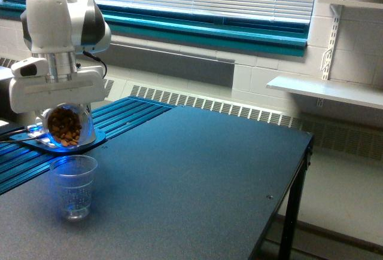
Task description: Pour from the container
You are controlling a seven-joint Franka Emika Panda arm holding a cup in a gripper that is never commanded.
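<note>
Clear plastic container (66, 127) — filled with brown nut-like pieces — is held tipped on its side, mouth toward the camera, directly above the ribbed receiving cup (73, 186) near the surface's (197, 170) left edge, apparently aligned for pouring. The claw (63, 113) is clenched on the container; its fingers are hidden.

The hand (63, 113) grips the container (64, 126) — tipped sideways, brown pieces inside — above the ribbed cup (73, 186).

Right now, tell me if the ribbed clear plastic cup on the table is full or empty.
Empty: the ribbed clear plastic cup stands upright, showing nothing inside but blue light.
</note>
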